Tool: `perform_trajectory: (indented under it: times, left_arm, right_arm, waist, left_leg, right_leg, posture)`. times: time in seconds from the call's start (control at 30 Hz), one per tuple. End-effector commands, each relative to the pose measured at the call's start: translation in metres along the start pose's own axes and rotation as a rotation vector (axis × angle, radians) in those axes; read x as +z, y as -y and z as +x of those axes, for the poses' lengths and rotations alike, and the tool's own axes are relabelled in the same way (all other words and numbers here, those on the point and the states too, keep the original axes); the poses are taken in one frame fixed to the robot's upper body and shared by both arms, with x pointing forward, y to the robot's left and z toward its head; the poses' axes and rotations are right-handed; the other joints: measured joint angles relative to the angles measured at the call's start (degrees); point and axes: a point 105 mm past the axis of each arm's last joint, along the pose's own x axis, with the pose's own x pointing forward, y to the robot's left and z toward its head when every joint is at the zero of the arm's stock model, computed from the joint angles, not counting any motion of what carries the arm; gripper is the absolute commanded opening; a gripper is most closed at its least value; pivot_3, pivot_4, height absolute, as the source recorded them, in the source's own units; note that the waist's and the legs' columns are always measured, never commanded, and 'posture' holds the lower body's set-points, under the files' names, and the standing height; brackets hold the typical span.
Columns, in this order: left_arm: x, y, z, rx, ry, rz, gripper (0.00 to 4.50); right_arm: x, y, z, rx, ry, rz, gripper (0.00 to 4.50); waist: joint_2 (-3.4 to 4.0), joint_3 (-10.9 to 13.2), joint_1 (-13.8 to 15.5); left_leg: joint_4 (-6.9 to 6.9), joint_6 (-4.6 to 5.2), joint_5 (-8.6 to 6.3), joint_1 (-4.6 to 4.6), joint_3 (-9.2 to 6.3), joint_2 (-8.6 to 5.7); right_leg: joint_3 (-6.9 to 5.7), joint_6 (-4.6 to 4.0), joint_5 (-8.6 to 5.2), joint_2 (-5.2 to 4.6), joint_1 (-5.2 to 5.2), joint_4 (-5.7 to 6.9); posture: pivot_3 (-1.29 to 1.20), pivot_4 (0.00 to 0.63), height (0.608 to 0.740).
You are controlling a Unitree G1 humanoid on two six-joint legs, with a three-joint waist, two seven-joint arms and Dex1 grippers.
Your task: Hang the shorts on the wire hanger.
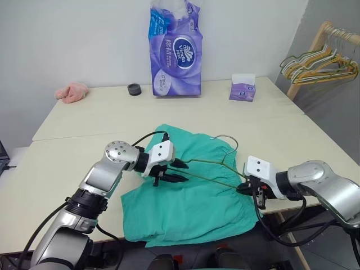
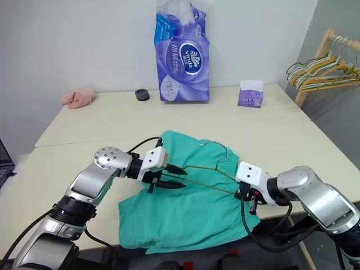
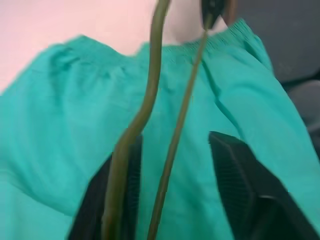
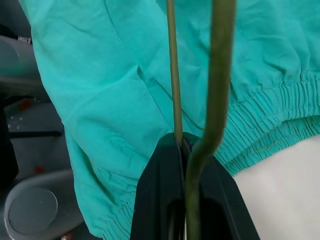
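From the head cameras: the shorts (image 1: pixel 188 188) lie flat on the table (image 1: pixel 67 163) at its near edge, with the wire hanger (image 1: pixel 216 169) across them, hook pointing away from the robot. The right gripper (image 1: pixel 247 188) is clamped on the hanger's end at the right; the left gripper (image 1: pixel 177 171) stands with its fingers apart around the opposite end. Left wrist view: two wires pass between the spread fingers (image 3: pixel 235 185), which grip nothing, cloth beneath. Right wrist view: the jaws are pinched tight on the wire corner, the elastic waistband (image 4: pixel 270 120) just beyond. Judgement: the right grip should hold firm while the freed left gripper takes a waistband edge and feeds it over the bar, avoiding dragging the cloth off the table. Legible writing: the purple tissue pack (image 1: pixel 175 50) carries a "Vinda" oval logo; the small tissue box (image 1: pixel 242 88) is unreadable
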Motion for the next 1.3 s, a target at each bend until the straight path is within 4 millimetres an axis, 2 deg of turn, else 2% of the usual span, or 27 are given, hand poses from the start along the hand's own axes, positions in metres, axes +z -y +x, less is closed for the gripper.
perform_trajectory:
  times: [0.03,0.17,0.27,0.33,0.43,0.5,0.63,0.8,1.07,1.3]
  left_arm:
    - [0.006,-0.022,-0.022,0.127,0.073,-0.068,2.40]
    - [-0.003,-0.045,-0.040,0.264,0.097,-0.149,2.40]
    - [-0.011,-0.055,-0.054,0.322,0.123,-0.238,2.40]
    - [-0.012,-0.048,-0.053,0.270,0.123,-0.265,2.40]
    - [-0.013,-0.010,-0.049,0.032,0.069,-0.260,2.40]
    - [-0.013,0.001,-0.049,-0.035,0.044,-0.258,2.40]
    - [-0.007,-0.003,-0.048,-0.028,0.042,-0.194,2.40]
    - [-0.001,-0.014,-0.044,0.029,0.039,-0.066,2.40]
    - [0.005,-0.012,-0.042,0.046,0.079,-0.028,2.40]
    - [0.004,-0.013,-0.042,0.066,0.085,-0.047,2.40]
  right_arm:
    - [-0.004,0.005,-0.016,-0.067,0.006,0.031,0.00]
    - [-0.020,0.006,-0.028,-0.114,-0.007,0.130,0.00]
    - [-0.040,0.004,-0.043,-0.176,-0.005,0.279,0.00]
    - [-0.049,0.003,-0.049,-0.207,0.006,0.355,0.00]
    - [-0.070,0.001,-0.058,-0.271,0.008,0.480,0.00]
    - [-0.077,-0.002,-0.061,-0.288,0.015,0.531,0.00]
    - [-0.094,-0.018,-0.060,-0.305,0.031,0.674,0.00]
    - [-0.109,-0.023,-0.053,-0.304,-0.002,0.737,0.00]
    - [-0.110,-0.028,-0.055,-0.270,0.003,0.745,0.00]
    - [-0.098,-0.034,-0.051,-0.180,0.020,0.714,0.00]
  waist:
    - [0.00,0.0,0.0]
    - [0.00,0.0,0.0]
    - [-0.07,0.0,0.1]
    - [-0.08,0.0,0.0]
    - [-0.08,0.0,-0.3]
    - [-0.08,0.0,-0.6]
    - [-0.08,0.0,-0.5]
    - [-0.08,0.0,-0.6]
    - [-0.08,0.0,-0.9]
    - [-0.09,0.0,-1.0]
  left_leg:
    - [0.00,0.00,0.00,-0.01,0.00,0.00]
    - [0.00,0.00,0.00,0.00,0.00,0.00]
    - [0.00,0.00,0.00,-0.01,-0.04,0.00]
    - [-0.01,0.00,0.00,-0.02,-0.03,0.00]
    - [-0.02,0.00,-0.01,-0.01,0.01,0.00]
    - [-0.07,-0.01,-0.01,0.01,0.03,0.01]
    - [-0.04,0.00,-0.01,0.03,0.01,0.02]
    - [0.00,0.00,-0.01,0.04,0.12,0.02]
    - [-0.02,0.01,-0.02,0.03,0.12,0.03]
    - [-0.02,0.02,-0.03,0.04,0.12,0.03]
  right_leg:
    - [0.00,0.00,0.00,0.00,-0.01,0.00]
    - [-0.01,0.01,0.00,0.00,0.00,0.00]
    - [-0.05,0.01,0.00,0.00,0.02,-0.02]
    - [-0.03,0.01,0.00,0.00,0.02,-0.02]
    - [0.00,0.02,0.01,0.00,0.02,-0.01]
    - [0.03,0.01,0.01,0.00,0.01,-0.01]
    - [0.00,0.04,-0.02,0.01,0.06,-0.02]
    - [0.08,0.09,-0.01,0.01,0.07,-0.04]
    - [0.08,0.09,-0.01,0.03,0.06,-0.05]
    - [0.08,0.11,-0.01,0.03,0.07,-0.05]
  posture:
    - [-0.10,0.035,0.740]
    - [-0.12,0.036,0.740]
    - [-0.13,0.035,0.740]
    - [-0.14,0.034,0.740]
    - [-0.14,0.034,0.740]
    - [-0.15,0.035,0.740]
    - [-0.15,0.033,0.740]
    - [-0.14,0.031,0.740]
    - [-0.13,0.029,0.740]
    - [-0.12,0.028,0.740]
